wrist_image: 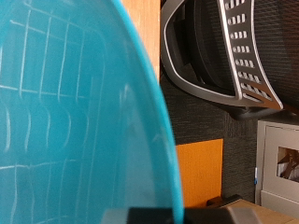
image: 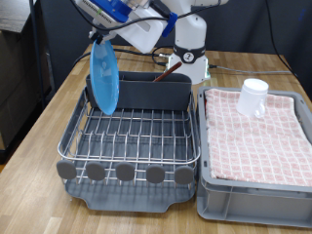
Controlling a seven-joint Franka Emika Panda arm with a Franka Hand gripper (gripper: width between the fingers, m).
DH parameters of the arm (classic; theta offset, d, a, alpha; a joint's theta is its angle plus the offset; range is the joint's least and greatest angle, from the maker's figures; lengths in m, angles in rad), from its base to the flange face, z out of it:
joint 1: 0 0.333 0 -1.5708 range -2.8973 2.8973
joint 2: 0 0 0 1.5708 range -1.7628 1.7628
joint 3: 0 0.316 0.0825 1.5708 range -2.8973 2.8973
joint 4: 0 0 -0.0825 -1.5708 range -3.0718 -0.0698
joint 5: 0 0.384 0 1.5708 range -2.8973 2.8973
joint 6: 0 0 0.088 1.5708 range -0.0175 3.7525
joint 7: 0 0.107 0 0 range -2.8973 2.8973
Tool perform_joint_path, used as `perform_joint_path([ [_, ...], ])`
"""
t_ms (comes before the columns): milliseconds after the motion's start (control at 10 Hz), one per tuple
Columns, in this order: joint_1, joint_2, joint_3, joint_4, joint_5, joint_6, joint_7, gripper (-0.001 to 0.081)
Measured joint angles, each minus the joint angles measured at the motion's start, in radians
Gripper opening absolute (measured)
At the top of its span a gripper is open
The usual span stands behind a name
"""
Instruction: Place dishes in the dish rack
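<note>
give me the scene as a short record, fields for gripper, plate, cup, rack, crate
gripper: at the exterior view's top left, holding the light-blue plate by its upper edge
plate: on edge, hanging over the rack's back left corner, beside the grey caddy
cup: white, upside down on the checked cloth
rack: silver wire dish rack, no dishes lying in it
crate: grey, on the exterior view's right of the rack
spoon: brown wooden handle sticking up out of the grey caddy

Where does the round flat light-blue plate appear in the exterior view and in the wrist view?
Exterior view: the round flat light-blue plate hangs on edge from the gripper, above the back left of the silver wire dish rack.
Wrist view: the plate fills the picture's left two thirds, very close.
Shared landmark: the plate itself; the light wooden table shows beyond its edge.
</note>
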Motion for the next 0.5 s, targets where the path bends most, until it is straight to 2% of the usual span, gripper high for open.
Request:
perform_joint_path([
  [300,0.0,-0.008,0.006,0.022,-0.005,-0.031,-0.028,0.002],
  [500,0.0,-0.014,0.012,0.042,-0.048,-0.062,-0.053,0.002],
])
